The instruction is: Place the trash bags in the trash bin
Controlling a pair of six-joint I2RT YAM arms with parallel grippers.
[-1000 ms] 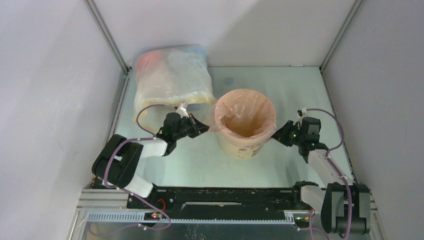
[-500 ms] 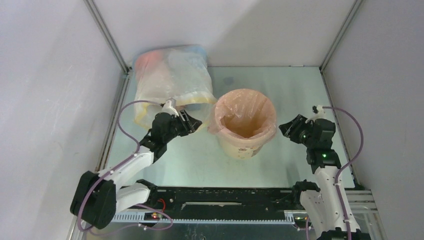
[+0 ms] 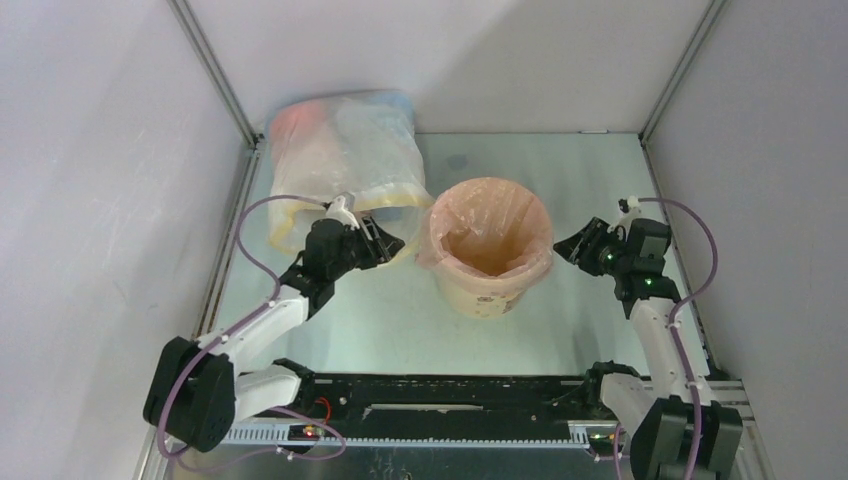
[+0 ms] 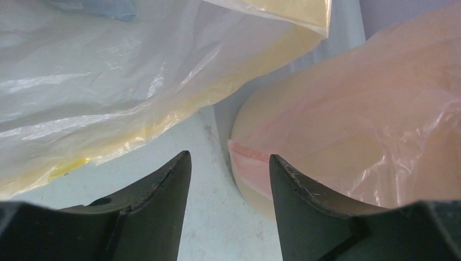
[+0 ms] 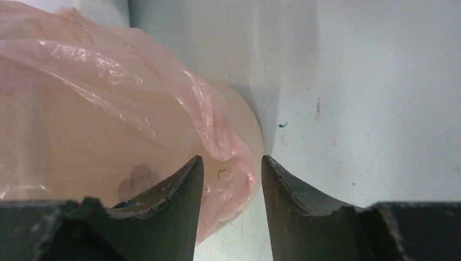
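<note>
The trash bin (image 3: pixel 487 296), a tan paper bucket, stands upright mid-table. A pale-pink trash bag (image 3: pixel 452 214) lines it, its hem folded down over the rim all round. My left gripper (image 3: pixel 394 245) is open just left of the bin, clear of it; in the left wrist view the left gripper (image 4: pixel 228 162) frames bare table, with the pink trash bag (image 4: pixel 369 103) and the bin wall (image 4: pixel 254 191) to the right. My right gripper (image 3: pixel 562 247) is open just right of the bin. In the right wrist view the right gripper (image 5: pixel 230 162) holds nothing, and the trash bag (image 5: pixel 108 92) hangs loose beyond its tips.
A big clear whitish sack (image 3: pixel 340 160) with a yellow hem lies at the back left, right behind the left gripper, and fills the left of the left wrist view (image 4: pixel 108 81). Grey enclosure walls stand close on both sides. Bare table (image 5: pixel 369 98) lies right of the bin.
Both grippers were shut at the bin's rim a second ago. They have opened, let go of the pink bag's edge, and backed slightly away from the bin.
</note>
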